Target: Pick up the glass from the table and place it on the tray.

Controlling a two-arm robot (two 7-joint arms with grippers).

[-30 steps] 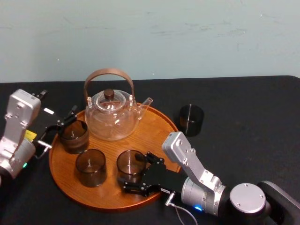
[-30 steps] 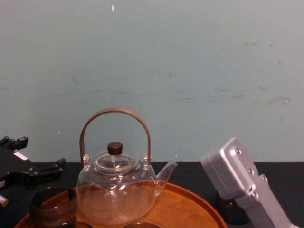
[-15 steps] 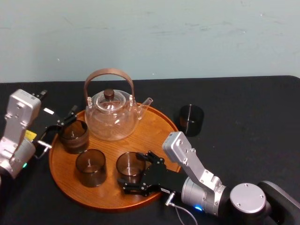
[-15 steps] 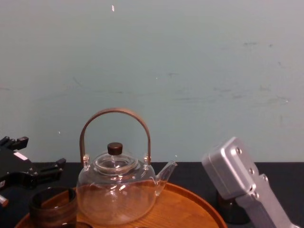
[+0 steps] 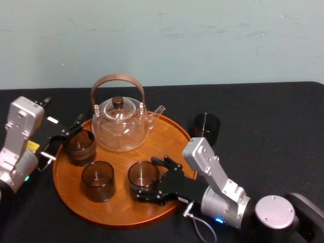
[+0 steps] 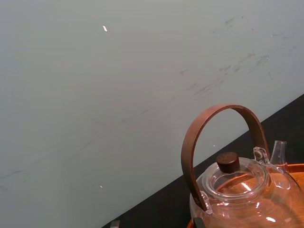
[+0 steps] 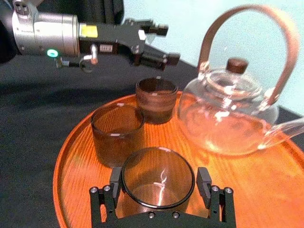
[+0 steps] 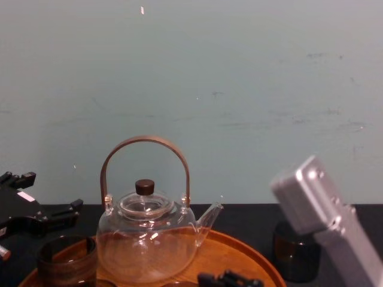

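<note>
The glass [image 5: 143,174] sits on the tray [image 5: 116,212]: right end effector [image 7: 159,178] is open around it. Next I must withdraw gently. Left end effector [image 7: 167,43] idles, spread, beside the tray.

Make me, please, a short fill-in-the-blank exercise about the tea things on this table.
1. The tray holds a teapot and ___ glasses.
2. A fourth glass stands off the tray, on the black ___.
3. The pincer around the front glass belongs to the ___ arm.
Missing words: three; table; right.
</note>
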